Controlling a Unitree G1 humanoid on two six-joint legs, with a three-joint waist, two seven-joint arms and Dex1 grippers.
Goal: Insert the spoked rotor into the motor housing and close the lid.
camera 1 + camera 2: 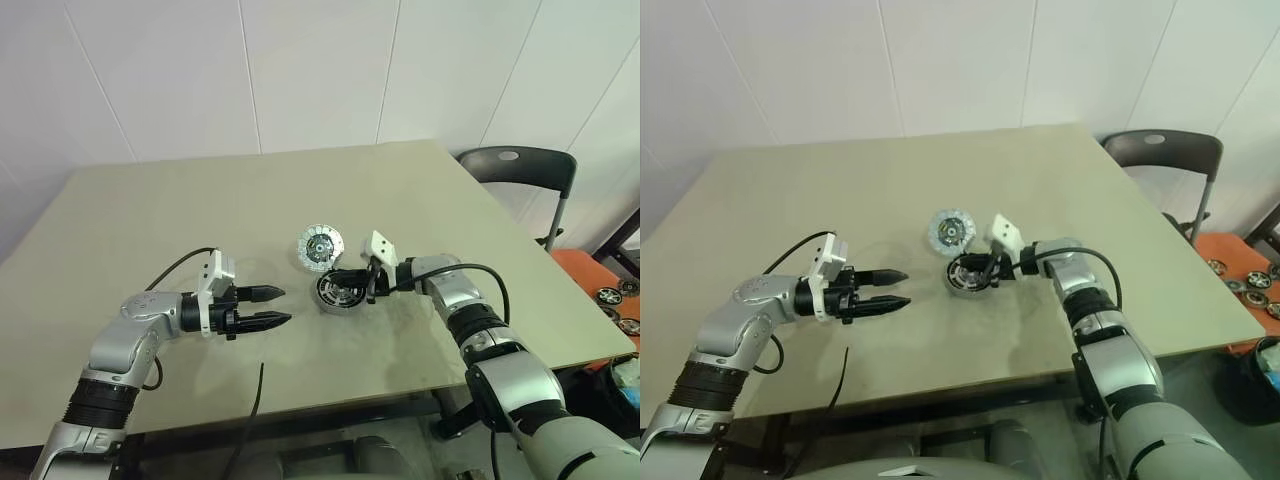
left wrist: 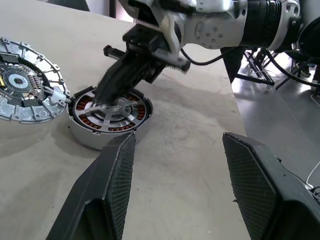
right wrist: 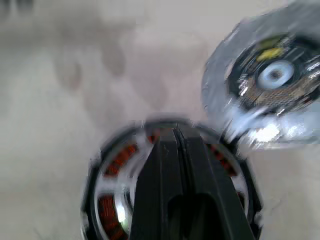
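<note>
Spoked rotor (image 2: 111, 107), shiny, sits in round copper-wound motor housing (image 2: 85, 136) under closed right pincer (image 2: 107, 90); left pincer (image 1: 268, 307) open.

The tabletop (image 1: 200, 220) was a plain pale tan. The housing (image 2: 107, 117) was grey outside, with a ring of orange-brown windings inside. The rotor (image 2: 111, 107) in it was shiny silver, with open spokes. The lid (image 2: 27, 82) was silver-grey, with a ring of thin lines and a dark middle. Both grippers had black fingers, and the left gripper (image 1: 262, 308) had a white block behind them. The left one's pads (image 2: 119, 172) had a fine criss-cross pattern. The chair (image 1: 520, 170) was dark grey. The wall (image 1: 300, 60) was white.
</note>
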